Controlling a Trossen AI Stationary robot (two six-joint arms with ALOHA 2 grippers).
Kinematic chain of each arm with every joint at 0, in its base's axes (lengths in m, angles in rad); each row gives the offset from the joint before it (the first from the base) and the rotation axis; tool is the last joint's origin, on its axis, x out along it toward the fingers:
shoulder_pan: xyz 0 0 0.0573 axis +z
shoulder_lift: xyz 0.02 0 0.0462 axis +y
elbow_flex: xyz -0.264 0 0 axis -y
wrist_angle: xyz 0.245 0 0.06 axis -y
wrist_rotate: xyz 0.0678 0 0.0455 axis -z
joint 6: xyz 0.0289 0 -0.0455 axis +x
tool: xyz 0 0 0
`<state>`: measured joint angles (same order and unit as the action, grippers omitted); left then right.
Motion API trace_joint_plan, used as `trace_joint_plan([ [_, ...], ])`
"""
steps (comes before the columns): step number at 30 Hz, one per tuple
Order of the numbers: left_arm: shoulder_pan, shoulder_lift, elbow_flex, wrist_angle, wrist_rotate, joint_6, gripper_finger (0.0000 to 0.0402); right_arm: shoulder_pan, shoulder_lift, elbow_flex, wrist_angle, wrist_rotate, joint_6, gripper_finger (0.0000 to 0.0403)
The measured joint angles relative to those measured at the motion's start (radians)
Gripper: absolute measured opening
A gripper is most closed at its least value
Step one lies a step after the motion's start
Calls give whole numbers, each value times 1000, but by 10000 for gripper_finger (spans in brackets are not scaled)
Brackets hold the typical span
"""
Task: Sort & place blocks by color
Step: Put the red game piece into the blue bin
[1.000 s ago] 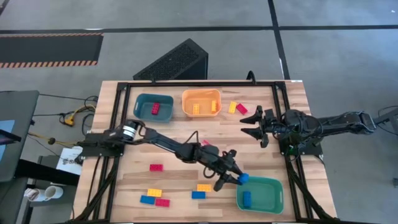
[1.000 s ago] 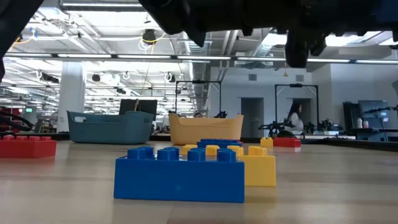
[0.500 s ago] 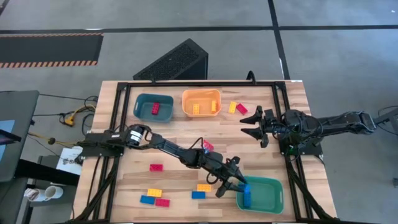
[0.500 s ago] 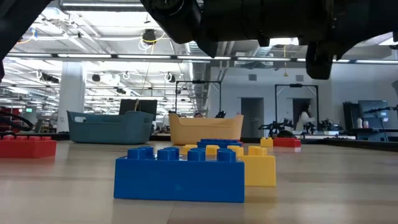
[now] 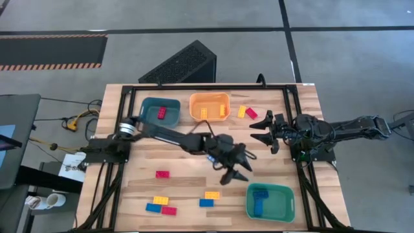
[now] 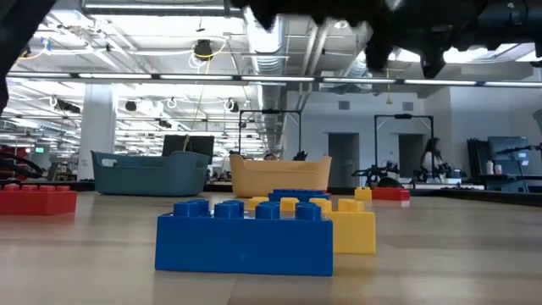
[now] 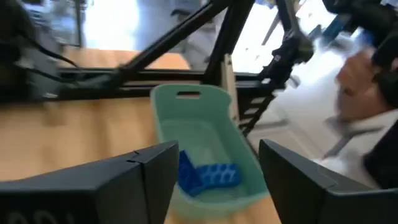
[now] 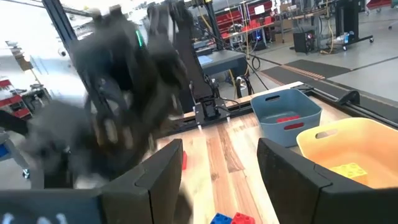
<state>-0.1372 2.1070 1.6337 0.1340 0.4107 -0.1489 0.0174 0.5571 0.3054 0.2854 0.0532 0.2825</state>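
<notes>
Sorting looks partly done from where I stand. On the wooden table [image 5: 187, 178] the green bin [image 5: 287, 200] near the right front corner holds two blue blocks [image 5: 258, 202], the dark teal bin [image 5: 150, 110] at the back holds a red block [image 5: 161, 113], and the orange bin [image 5: 217, 102] beside it holds two yellow blocks [image 5: 204, 113].

Left to do: a yellow-and-red pair [image 5: 246, 112] lies just right of the orange bin, a lone red block [image 5: 162, 173] sits left of centre, and a loose group of yellow, blue and red blocks [image 5: 160, 204] waits along the front edge, with a yellow-over-blue pair [image 5: 209, 198] nearer the green bin.

The left gripper [image 5: 234, 169] hangs above the table's middle with its jaws spread and nothing between them. The right gripper [image 5: 262, 129] waits at the right side, fingers parted and empty.

In the green bin the two blue blocks seem to form an L, the longer one running front to back, though I can't be sure.
</notes>
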Motion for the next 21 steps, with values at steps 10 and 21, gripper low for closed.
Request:
trace_joint_plan([
  [10, -27, -223, 1, -443, -298, 198, 139, 0, 0, 0, -14, 0, 8, 230],
  [21, -44, -274, -151, -333, -345, 190, 115, 0, 0, 0, -17, 0, 12, 230],
])
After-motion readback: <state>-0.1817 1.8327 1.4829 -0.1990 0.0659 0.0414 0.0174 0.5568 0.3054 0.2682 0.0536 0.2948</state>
